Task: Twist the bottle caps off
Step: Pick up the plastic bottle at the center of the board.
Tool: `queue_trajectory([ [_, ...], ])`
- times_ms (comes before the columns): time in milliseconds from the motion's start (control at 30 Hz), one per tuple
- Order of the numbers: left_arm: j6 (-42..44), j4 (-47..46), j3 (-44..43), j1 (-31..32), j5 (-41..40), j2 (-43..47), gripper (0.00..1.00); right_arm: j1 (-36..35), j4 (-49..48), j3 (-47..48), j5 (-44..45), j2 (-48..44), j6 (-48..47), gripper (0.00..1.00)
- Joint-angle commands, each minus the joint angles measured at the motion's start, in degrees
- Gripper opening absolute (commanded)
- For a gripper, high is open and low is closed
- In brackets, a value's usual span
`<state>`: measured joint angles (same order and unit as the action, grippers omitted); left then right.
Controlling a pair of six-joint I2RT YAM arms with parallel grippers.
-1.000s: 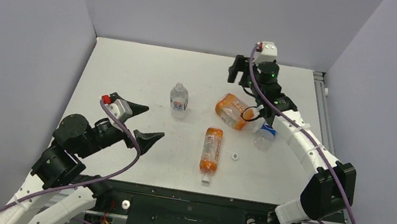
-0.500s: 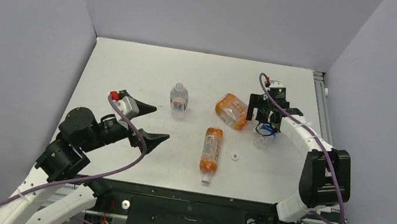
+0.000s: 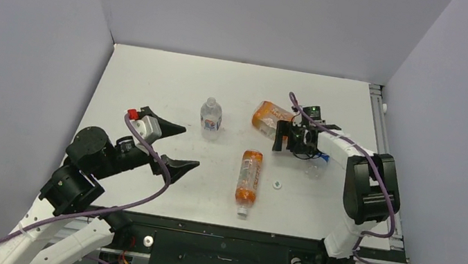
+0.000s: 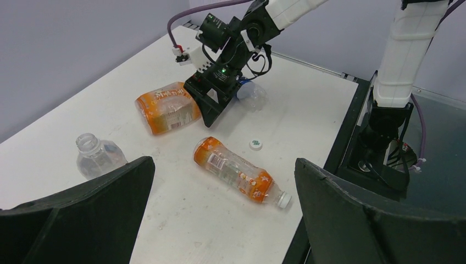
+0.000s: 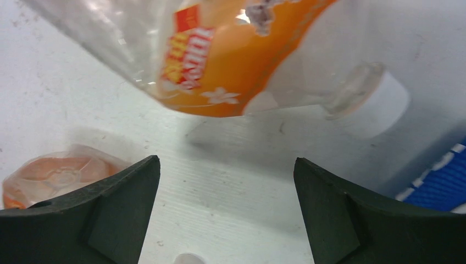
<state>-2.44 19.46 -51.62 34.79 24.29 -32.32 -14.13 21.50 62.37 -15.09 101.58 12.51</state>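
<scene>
Fingers first: the right fingers (image 5: 110,214) are spread wide with nothing held between them. Just past their tips lies the wide orange bottle (image 5: 231,60), on its side, neck toward the right in the right wrist view, with its white cap (image 5: 384,104) screwed on. The bottle sits ahead of the gap, not inside it. Cannot tell if either finger touches it. From above, these fingers sit low at the right, neck end of that bottle.

A clear Pepsi bottle (image 3: 314,165) lies just right of the right fingers, some blue showing on it. Its cap is too small to make out.

The left fingers (image 4: 82,220) are released too, wide apart and empty, raised over the near-left part of the worktop (image 3: 155,78), well apart from every bottle.

Framed between them in the left wrist view is the slim orange bottle (image 4: 233,169), lying flat mid-worktop. Its small white cap (image 4: 284,201) is on and points to the near edge.

A loose cap with a green mark (image 4: 255,144) rests top up on the worktop just beside the slim bottle, between it and the right fingers.

An upright clear bottle (image 4: 96,157) with an open neck stands left of the wide orange one, apart from it.
</scene>
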Motion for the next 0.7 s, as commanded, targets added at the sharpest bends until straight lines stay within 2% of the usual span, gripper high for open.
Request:
queue_trajectory([
  [0, 0.8, -2.1, -2.8, -0.1, 1.4, 0.1, 0.97, -2.7, -1.5, 3.5, -0.9, -0.8, 0.3, 0.87],
  [100, 0.8, -1.9, -3.3, -0.1, 1.7, -0.2, 0.97, -2.7, 0.1, 4.8, -1.9, -2.1, -0.2, 0.87],
  [200, 0.8, -1.8, -3.3, -0.1, 1.8, -0.1, 0.97, -2.3, -1.2, 4.6, -3.7, -8.3, 1.9, 0.87],
  [267, 0.9, -1.8, -3.0, -0.1, 1.9, -0.2, 0.96, -1.5, -2.3, 4.7, -1.6, -12.0, 4.5, 0.87],
  [300, 0.9, -1.9, -3.1, -0.1, 2.0, -0.4, 0.97, -1.2, -2.6, 4.7, 2.4, -14.0, 5.8, 0.87],
  [433, 0.9, -2.8, -3.1, -0.1, 2.3, -1.1, 0.97, 0.5, -3.6, 4.0, 10.9, -16.0, 22.5, 0.87],
  [567, 0.7, -3.4, -2.9, -0.1, 2.7, -1.3, 0.96, -2.6, -2.7, 1.8, 19.6, -15.9, 34.8, 0.88],
  [667, 1.0, -3.1, -2.7, -0.1, 2.8, -1.2, 0.97, -3.6, 7.5, 7.1, 25.1, -12.5, 42.1, 0.88],
])
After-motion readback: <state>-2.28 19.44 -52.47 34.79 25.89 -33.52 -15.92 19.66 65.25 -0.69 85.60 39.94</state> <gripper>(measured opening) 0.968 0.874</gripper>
